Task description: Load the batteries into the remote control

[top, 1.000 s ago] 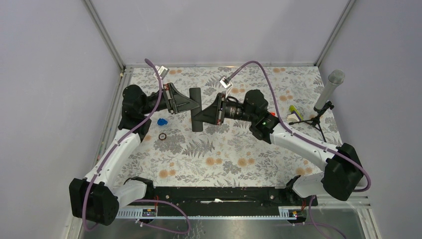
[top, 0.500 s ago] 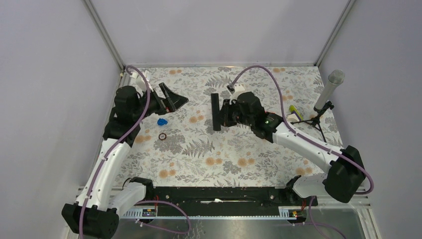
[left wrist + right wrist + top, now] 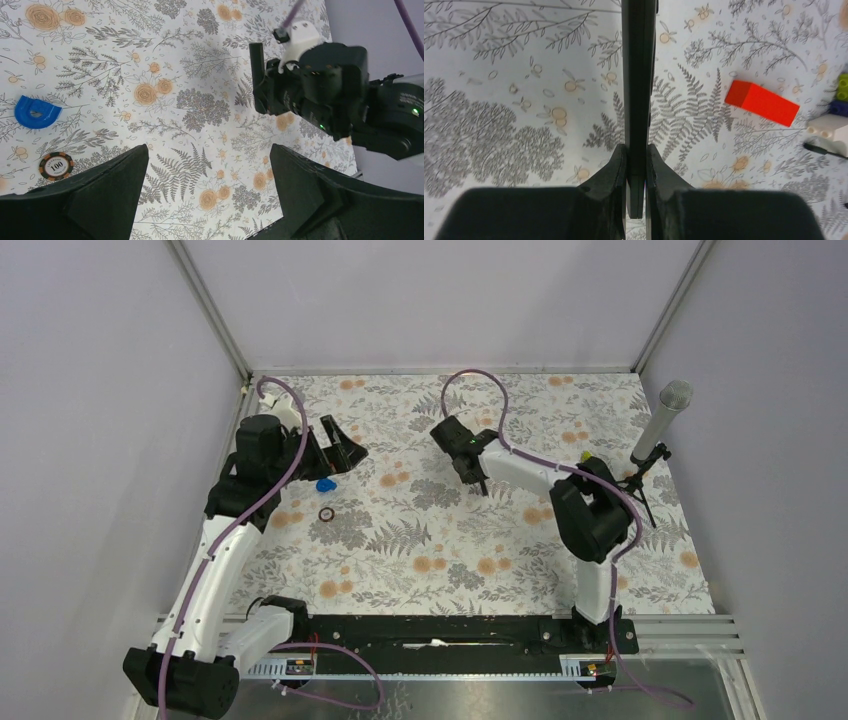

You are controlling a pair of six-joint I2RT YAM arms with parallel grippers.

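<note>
The remote control (image 3: 639, 75), a slim black bar, is clamped edge-on between the fingers of my right gripper (image 3: 636, 150) and juts out away from the wrist over the floral mat. The left wrist view shows the same bar (image 3: 256, 60) sticking out of the right gripper (image 3: 265, 92). From above, the right gripper (image 3: 473, 468) is just right of the mat's centre, toward the back. My left gripper (image 3: 209, 150) is open and holds nothing; it hovers at the back left (image 3: 345, 442). The batteries are out of view.
A blue U-shaped piece (image 3: 36, 111) and a poker chip (image 3: 56, 166) lie on the mat below the left gripper. A red block (image 3: 761, 102) and toy bricks (image 3: 831, 127) lie to the right. A microphone on a stand (image 3: 660, 425) stands at the far right.
The left gripper let go of the remote, opened wide and pulled back to the left. The right arm folded in, turning with the remote still in its grip.
</note>
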